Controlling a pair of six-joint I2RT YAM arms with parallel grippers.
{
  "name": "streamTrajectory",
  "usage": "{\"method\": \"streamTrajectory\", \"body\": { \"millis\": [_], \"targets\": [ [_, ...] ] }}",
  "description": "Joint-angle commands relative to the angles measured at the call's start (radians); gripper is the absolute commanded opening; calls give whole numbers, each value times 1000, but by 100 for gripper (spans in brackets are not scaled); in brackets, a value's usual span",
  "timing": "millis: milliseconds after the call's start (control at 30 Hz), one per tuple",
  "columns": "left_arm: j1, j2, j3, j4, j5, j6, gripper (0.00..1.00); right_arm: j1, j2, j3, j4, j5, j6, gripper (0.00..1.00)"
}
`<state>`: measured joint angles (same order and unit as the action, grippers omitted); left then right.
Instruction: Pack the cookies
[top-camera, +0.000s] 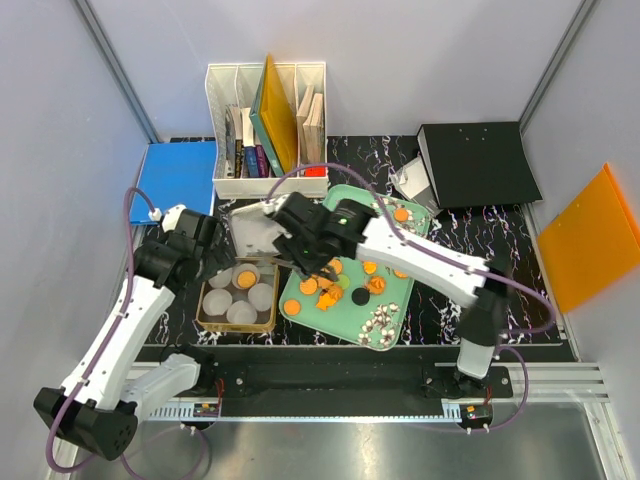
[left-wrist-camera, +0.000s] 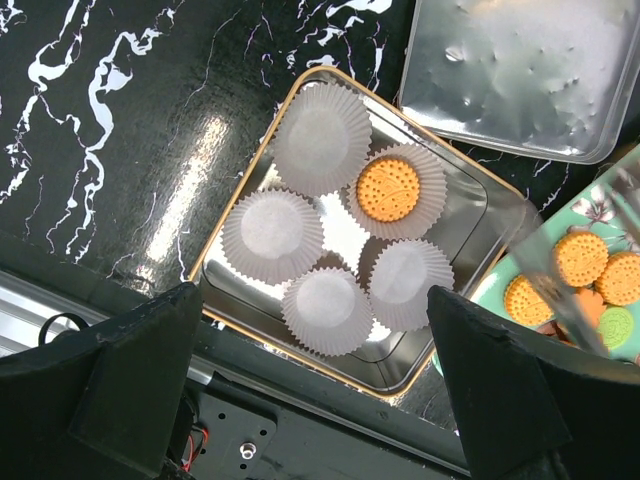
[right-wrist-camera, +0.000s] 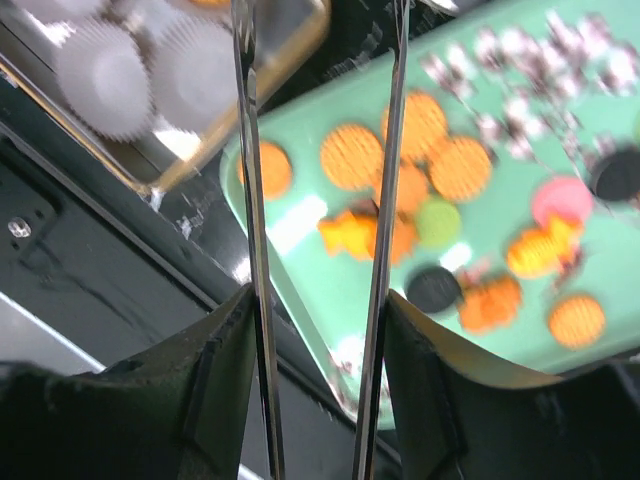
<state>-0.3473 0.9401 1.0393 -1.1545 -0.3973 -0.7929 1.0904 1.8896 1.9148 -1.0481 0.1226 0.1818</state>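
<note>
Five paper cups (left-wrist-camera: 273, 232) are sitting in one tin (left-wrist-camera: 478, 215) on the tabletop (left-wrist-camera: 120, 120), one orange cookie (left-wrist-camera: 388, 188) is lying in a cup, and over ten more cookies (right-wrist-camera: 352, 155), mostly orange with two black, one pink and one green, are lying on the green tray (right-wrist-camera: 330, 300) beside it. A silver lid (left-wrist-camera: 520, 70) is lying nearby. The left jaws are hanging spread wide over the tin, holding nothing, and the right jaws are standing partly apart over the tray, gripping nothing.

No readable text, labels, or numbers
</note>
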Motion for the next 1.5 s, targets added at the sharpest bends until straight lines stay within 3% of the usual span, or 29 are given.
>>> {"method": "streamTrajectory", "body": {
  "millis": [0, 267, 733, 1467],
  "targets": [
    [-2, 32, 27, 59, 12, 18, 99, -29, -226, -168, -36, 83, 54, 56],
    [-2, 94, 28, 107, 66, 34, 99, -40, -308, -381, -23, 55, 123, 55],
    [-1, 92, -1, 121, 94, 32, 99, -38, -311, -447, 46, -77, 154, 53],
    [-2, 63, -42, 124, 104, 37, 99, -38, -219, -485, 108, -120, 140, 53]
  ]
}}
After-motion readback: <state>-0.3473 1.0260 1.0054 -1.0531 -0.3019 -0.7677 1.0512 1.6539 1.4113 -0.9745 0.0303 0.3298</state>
